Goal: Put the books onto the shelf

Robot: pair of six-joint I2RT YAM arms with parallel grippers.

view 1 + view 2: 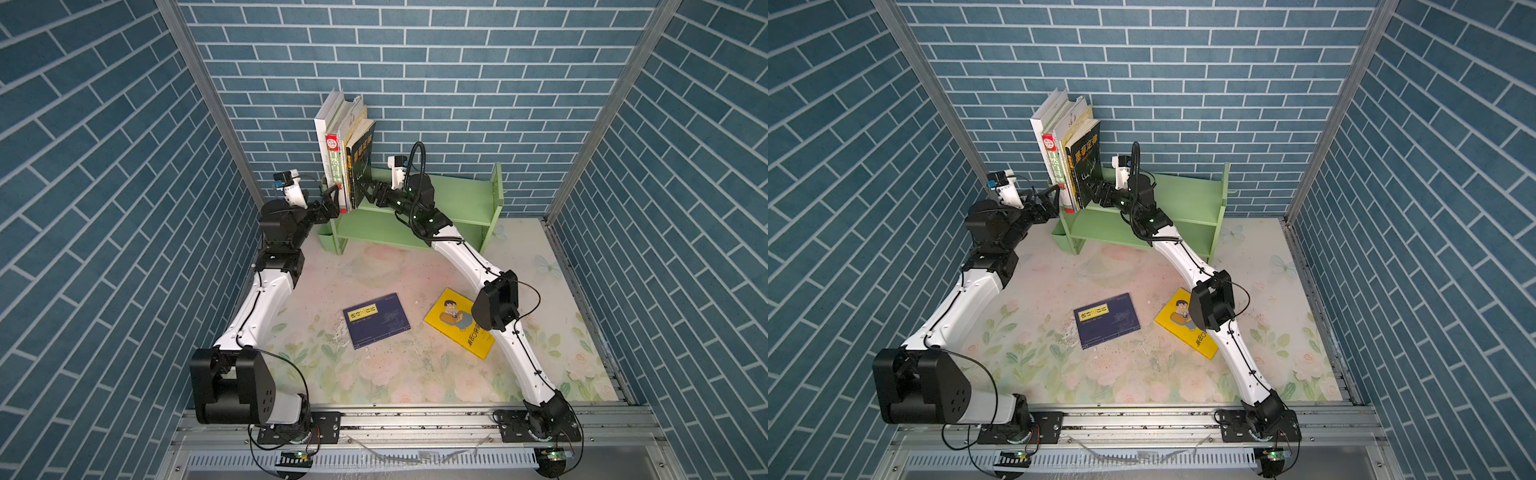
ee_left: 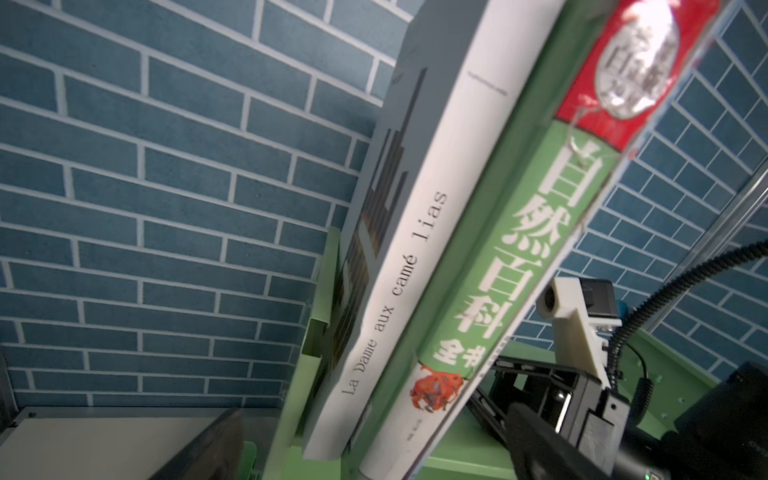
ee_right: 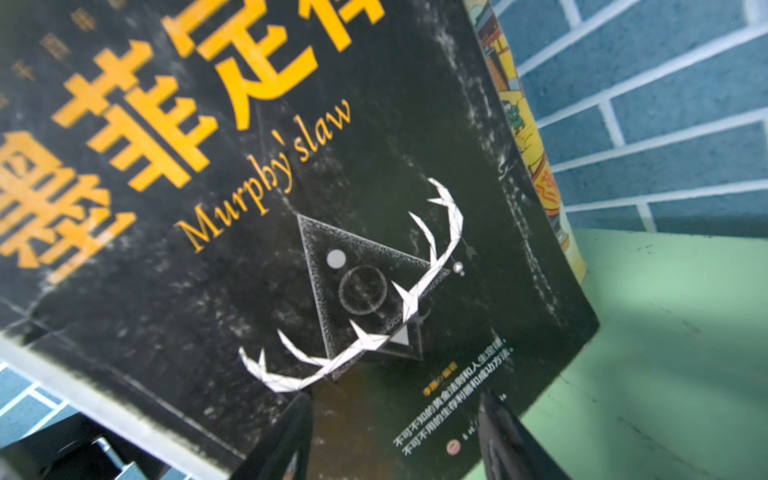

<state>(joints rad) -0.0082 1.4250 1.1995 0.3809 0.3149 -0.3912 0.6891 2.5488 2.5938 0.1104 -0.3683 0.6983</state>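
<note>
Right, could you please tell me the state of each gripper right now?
Left gripper: open, holding nothing.
Right gripper: open, tips at the black book's cover, gripping nothing.

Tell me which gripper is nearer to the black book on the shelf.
Right. The right gripper is at the cover of the black book, jaws apart. The left gripper is at the row's other end, beside the white book, with other books between.

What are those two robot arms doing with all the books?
They are putting books on the green shelf. Five stand in a row at its left end. The right gripper, jaws apart, is against the black book, and the open left gripper is beside the white book. A navy book and a yellow book lie on the table.
</note>
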